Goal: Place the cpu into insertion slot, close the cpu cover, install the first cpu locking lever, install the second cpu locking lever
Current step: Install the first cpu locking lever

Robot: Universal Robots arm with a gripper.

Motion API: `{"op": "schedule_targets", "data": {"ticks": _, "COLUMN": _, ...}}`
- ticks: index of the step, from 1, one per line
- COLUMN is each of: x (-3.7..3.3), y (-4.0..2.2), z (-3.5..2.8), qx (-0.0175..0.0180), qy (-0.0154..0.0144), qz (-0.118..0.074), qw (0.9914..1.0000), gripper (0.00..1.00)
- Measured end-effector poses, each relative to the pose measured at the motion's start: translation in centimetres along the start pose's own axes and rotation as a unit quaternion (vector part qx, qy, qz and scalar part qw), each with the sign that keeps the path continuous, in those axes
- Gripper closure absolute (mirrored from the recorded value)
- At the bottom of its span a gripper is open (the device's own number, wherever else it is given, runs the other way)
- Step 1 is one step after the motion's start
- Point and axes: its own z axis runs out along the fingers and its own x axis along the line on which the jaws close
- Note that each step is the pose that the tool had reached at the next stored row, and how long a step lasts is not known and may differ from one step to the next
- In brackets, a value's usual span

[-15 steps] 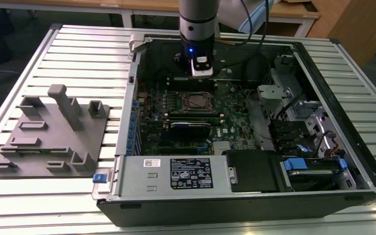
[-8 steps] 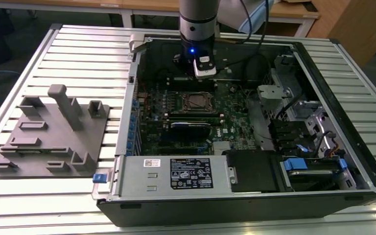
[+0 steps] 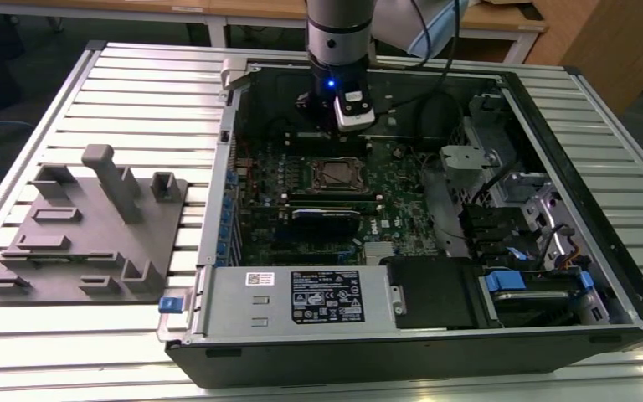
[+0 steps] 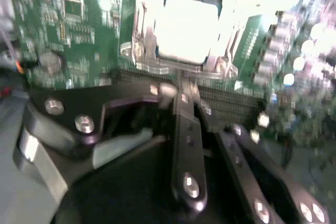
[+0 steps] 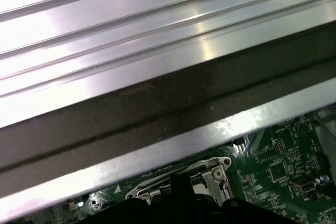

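End effector: black fingers drawn together, nothing visible between the tips. It hangs low inside the open computer case, just off one edge of the insertion slot; whether it touches the metalwork there I cannot tell.

The cpu lies flat in the slot, its silver top glaring bright in the second wrist view. The cpu cover appears to lie down around it, its frame bordering the chip on all sides. Lever positions not readable.

Handling, as judged: the chip is light, rigid and slick on top, with a delicate contact face below. Hold it by opposite edges only, keep it level, and use no downward force. The cover is thin sheet metal, probably hinged and a little springy; push on the frame edge, never on the chip.

Around the slot is the green motherboard, crowded with small parts. The case rests on a ribbed metal bench, with a grey fixture plate toward the exterior view's left.
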Motion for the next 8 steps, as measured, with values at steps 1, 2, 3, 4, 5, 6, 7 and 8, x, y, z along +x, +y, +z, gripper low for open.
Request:
{"op": "schedule_targets", "data": {"ticks": 1, "x": 0.0, "y": 0.0, "z": -0.02, "qx": 0.0, "qy": 0.0, "qz": 0.0, "qw": 1.0, "gripper": 0.89}}
{"op": "schedule_targets", "data": {"ticks": 2, "x": 0.0, "y": 0.0, "z": -0.03, "qx": -0.0001, "qy": 0.0, "qz": 0.0, "qw": 1.0, "gripper": 0.89}}
{"op": "schedule_targets", "data": {"ticks": 3, "x": 0.0, "y": 0.0, "z": -0.03, "qx": -0.0001, "qy": 0.0, "qz": 0.0, "qw": 1.0, "gripper": 0.89}}
{"op": "schedule_targets", "data": {"ticks": 4, "x": 0.0, "y": 0.0, "z": -0.04, "qx": -0.0001, "qy": 0.0, "qz": 0.0, "qw": 1.0, "gripper": 0.89}}
{"op": "schedule_targets", "data": {"ticks": 5, "x": 0.0, "y": 0.0, "z": -0.04, "qx": 0.0, "qy": 0.0, "qz": 0.0, "qw": 1.0, "gripper": 0.89}}
{"op": "schedule_targets", "data": {"ticks": 6, "x": -0.01, "y": 0.0, "z": -0.09, "qx": 0.0, "qy": 0.0, "qz": 0.0, "qw": 1.0, "gripper": 0.89}}
{"op": "schedule_targets", "data": {"ticks": 7, "x": -0.01, "y": 0.01, "z": -0.12, "qx": 0.0, "qy": 0.0, "qz": 0.0, "qw": 1.0, "gripper": 0.89}}
{"op": "schedule_targets", "data": {"ticks": 8, "x": -0.01, "y": 0.01, "z": -0.12, "qx": 0.0, "qy": 0.0, "qz": 0.0, "qw": 1.0, "gripper": 0.89}}
